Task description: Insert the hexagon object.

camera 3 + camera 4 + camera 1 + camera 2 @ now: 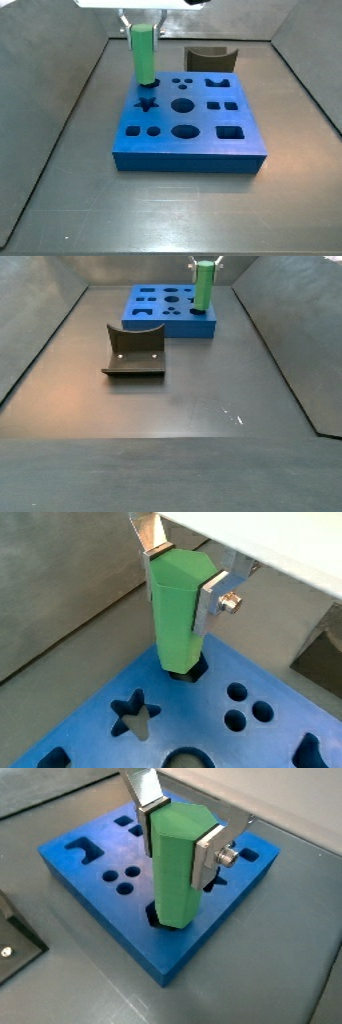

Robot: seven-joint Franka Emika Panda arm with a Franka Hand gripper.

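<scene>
- Gripper (183,830) hangs above the far corner region of the blue block (201,953), its jaws closed partway on the upper end of the green hexagon object (177,868); the silver fingers (213,850) press on opposite faces.
- The hexagon object stands upright with its lower end just above the hexagonal hole (183,670) at a corner of the block. It is not yet in the hole, since a dark gap shows around its foot in both wrist views.
- The block lies on the counter (80,190) toward its far edge in a side view (187,125). The fixture (135,351) stands well apart from it, nearer the counter's middle.
- The piece looks like a stiff, light plastic prism with smooth faces. It should not bend, but could slip or twist in the pads if it jams.
- Holding flat faces near the top, as here, seems sound, because it leaves the lower length free to enter.
- Insertion appears not yet begun. The faces likely must line up with the hole's walls before pushing straight down.
</scene>
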